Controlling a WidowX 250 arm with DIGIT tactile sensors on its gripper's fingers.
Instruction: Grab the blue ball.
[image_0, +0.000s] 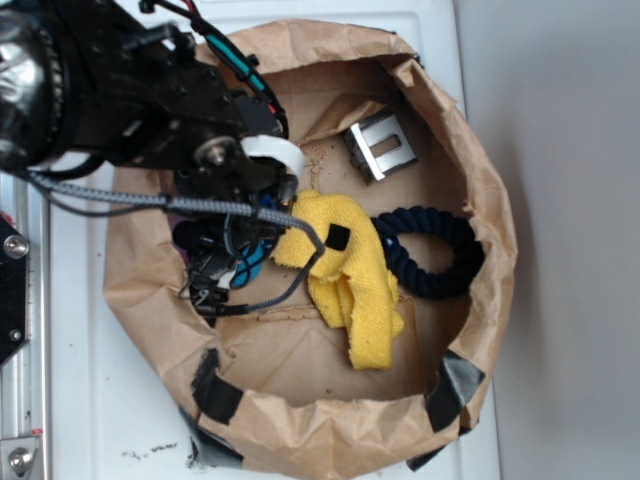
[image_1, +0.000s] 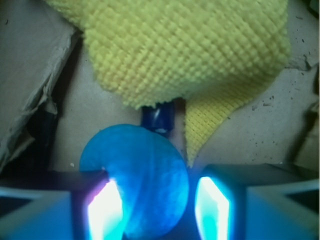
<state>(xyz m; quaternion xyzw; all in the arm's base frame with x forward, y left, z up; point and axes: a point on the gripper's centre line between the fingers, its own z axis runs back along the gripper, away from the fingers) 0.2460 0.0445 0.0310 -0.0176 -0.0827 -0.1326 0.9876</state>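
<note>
Blue ball (image_1: 135, 180) sits between the two fingers (image_1: 105, 210) of our pincer (image_1: 159, 207) in the wrist view, low on the brown paper floor of the bag. The left finger overlaps the ball's lower left side; a narrow gap shows between the ball and the right finger, so we read the pincer as parted around the ball, not clamped on it. In the exterior view only a sliver of teal (image_0: 252, 262) shows under the arm (image_0: 120, 90), near the left wall of the paper bag (image_0: 480, 180), and the pincer (image_0: 215, 270) is mostly hidden by cables.

Just beyond the ball we see the yellow cloth (image_1: 185, 50), its hanging corner coming down close beside the ball's right side. A small dark blue piece (image_1: 158, 117) shows between ball and cloth; we cannot tell what it is. Toward the right wall of the bag lies the dark navy rope ring (image_0: 435, 250), touching the cloth, and a metal clip (image_0: 380, 148) lies near the far wall. The bag stands on a white table (image_0: 100, 420).
</note>
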